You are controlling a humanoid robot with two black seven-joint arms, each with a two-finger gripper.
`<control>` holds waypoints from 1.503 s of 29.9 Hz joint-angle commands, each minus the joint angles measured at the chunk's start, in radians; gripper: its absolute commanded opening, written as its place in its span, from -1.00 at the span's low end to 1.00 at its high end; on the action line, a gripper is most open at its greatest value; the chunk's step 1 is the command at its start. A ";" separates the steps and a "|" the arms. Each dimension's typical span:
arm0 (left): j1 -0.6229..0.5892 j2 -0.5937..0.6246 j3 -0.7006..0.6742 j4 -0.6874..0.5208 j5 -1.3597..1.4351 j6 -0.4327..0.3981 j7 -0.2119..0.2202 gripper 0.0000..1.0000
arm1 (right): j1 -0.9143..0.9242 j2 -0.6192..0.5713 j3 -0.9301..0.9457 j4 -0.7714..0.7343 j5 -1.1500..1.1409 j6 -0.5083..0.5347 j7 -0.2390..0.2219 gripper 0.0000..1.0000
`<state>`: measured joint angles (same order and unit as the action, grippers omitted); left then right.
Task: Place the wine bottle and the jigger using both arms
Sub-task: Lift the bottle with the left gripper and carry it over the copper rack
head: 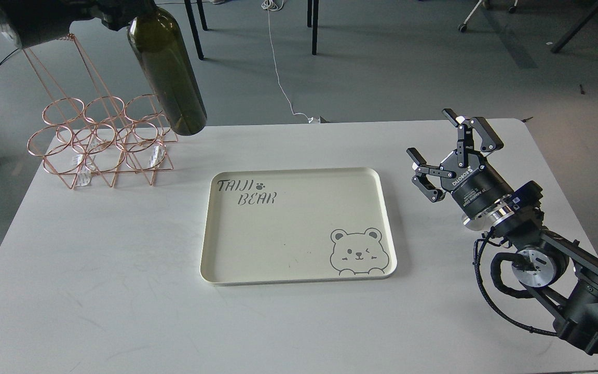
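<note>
A tall dark olive-green glass wine bottle [166, 67] hangs tilted at far left above a copper wire rack [102, 143], held by the left gripper [117, 15], fingers indistinct. Lower it into the copper wire rack. The right gripper [447, 150] waits released, far right. No jigger visible.

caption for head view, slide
Left arm holds wine bottle aloft by copper rack; right gripper open beside tray.

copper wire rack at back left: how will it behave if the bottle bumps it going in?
The copper wire rack is thin open wire, so probably light and apt to slide on the smooth white table. Its rings look springy and may flex rather than break. The wine bottle, hanging tilted just above it, looks much heavier, so contact would likely shove the rack.
</note>
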<state>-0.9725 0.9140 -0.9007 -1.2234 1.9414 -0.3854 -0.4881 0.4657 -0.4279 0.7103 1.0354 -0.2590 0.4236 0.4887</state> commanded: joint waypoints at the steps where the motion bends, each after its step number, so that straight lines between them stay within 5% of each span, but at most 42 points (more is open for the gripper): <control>1: -0.003 0.017 0.032 0.064 0.005 0.006 -0.001 -0.66 | -0.002 0.000 -0.002 0.000 0.000 0.000 0.000 0.98; 9: -0.074 0.016 0.140 0.142 -0.002 0.031 -0.001 -0.65 | -0.002 0.001 0.000 0.000 -0.013 0.000 0.000 0.98; 45: -0.069 -0.080 0.175 0.265 -0.004 0.088 -0.001 -0.64 | -0.010 0.000 0.003 0.002 -0.013 0.000 0.000 0.98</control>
<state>-1.0443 0.8383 -0.7271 -0.9587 1.9374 -0.2979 -0.4883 0.4556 -0.4275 0.7118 1.0370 -0.2729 0.4233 0.4887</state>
